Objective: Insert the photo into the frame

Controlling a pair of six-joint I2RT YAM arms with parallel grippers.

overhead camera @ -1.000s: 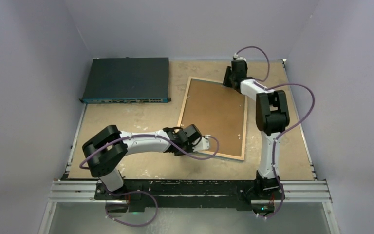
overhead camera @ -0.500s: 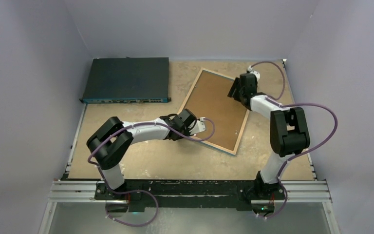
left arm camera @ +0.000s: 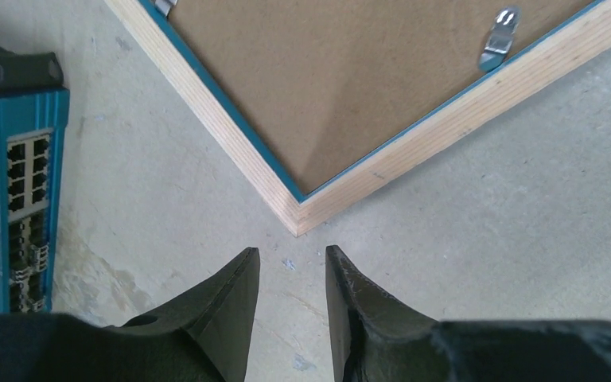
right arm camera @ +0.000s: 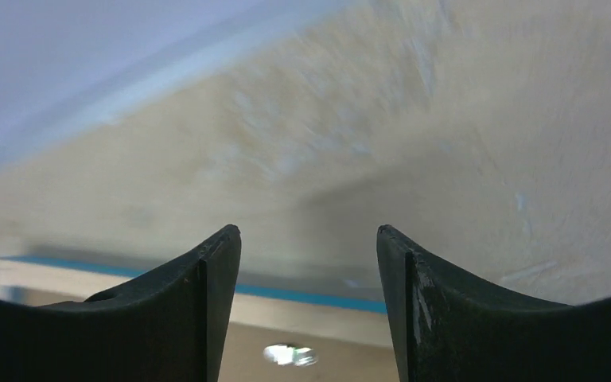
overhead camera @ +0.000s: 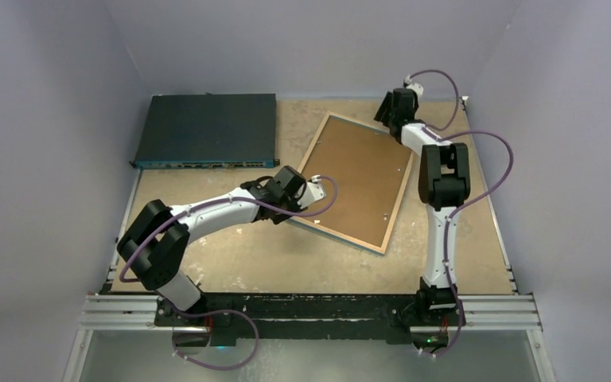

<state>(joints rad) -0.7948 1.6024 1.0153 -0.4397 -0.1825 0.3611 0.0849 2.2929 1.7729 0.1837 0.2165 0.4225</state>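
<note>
Frame (left arm camera: 445,127) back-up on table (left arm camera: 167,183), left jaws beside corner.

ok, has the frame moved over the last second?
Yes. The frame has turned clockwise in the top view; its far corner now sits further from the dark box and nearer the back wall.

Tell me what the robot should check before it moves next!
1. Frame lying flat, back side up: ok.
2. Left gripper empty, jaws apart, just short of the frame's corner: ok.
3. Right gripper empty, jaws apart: ok.
4. Photo in sight: not ok, no view shows it.
5. Backing board freed: not ok, a metal clip lies over it.
6. Dark box apart from the frame: ok.
</note>
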